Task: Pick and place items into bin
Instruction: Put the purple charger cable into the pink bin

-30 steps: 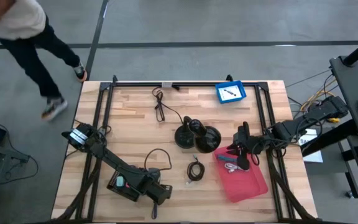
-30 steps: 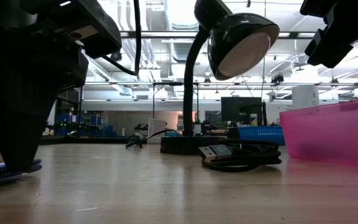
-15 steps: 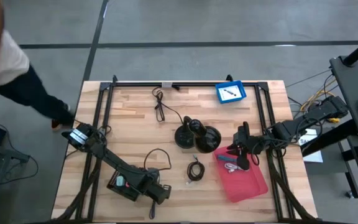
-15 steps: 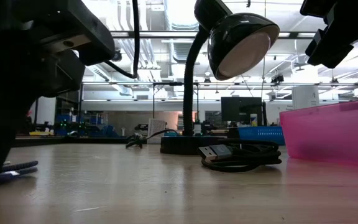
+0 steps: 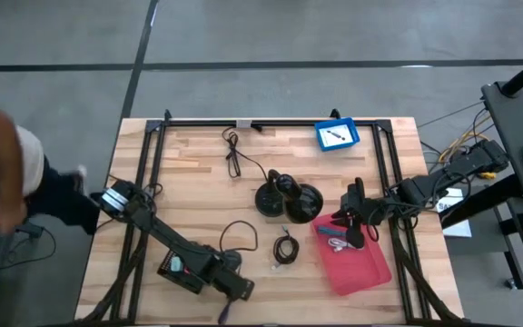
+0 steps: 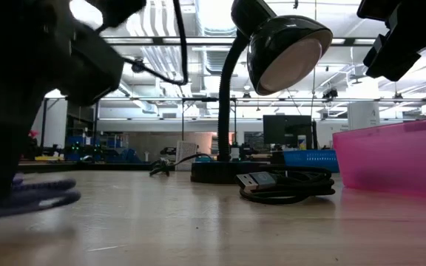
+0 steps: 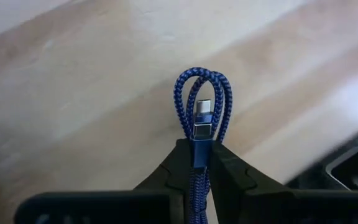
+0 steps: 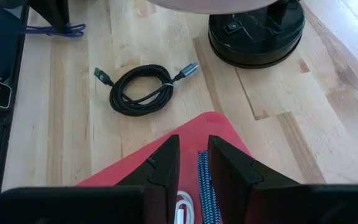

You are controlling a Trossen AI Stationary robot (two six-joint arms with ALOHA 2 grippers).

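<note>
Item 1, left gripper (image 7: 201,163): at about 7 o'clock on the table in the high view, near the front edge. I read its fingers as pinched on a blue braided cable (image 7: 202,118), folded into a loop with the plug showing in the middle. The grip sits on the bundled strands just behind the plug, which I judge keeps the loop from unfolding in carriage. In the low view the cable (image 6: 39,201) hangs at or just above the wood; I cannot tell whether it touches.

Item 2, right gripper (image 8: 193,163): parked over the pink bin (image 5: 356,261), at about 4 o'clock. Its fingers stand slightly apart with nothing between them. I take it to be waiting out of the left arm's way.

Item 3, bin contents: a blue braided cable and a white one, seen past the right fingers.

Item 4, coiled black cable (image 5: 285,247): on the wood just beside the bin's 9 o'clock side, not yet collected.

Item 5, desk lamp (image 5: 288,198): mid-table, between the left gripper and the bin; a carry route should skirt it.
</note>
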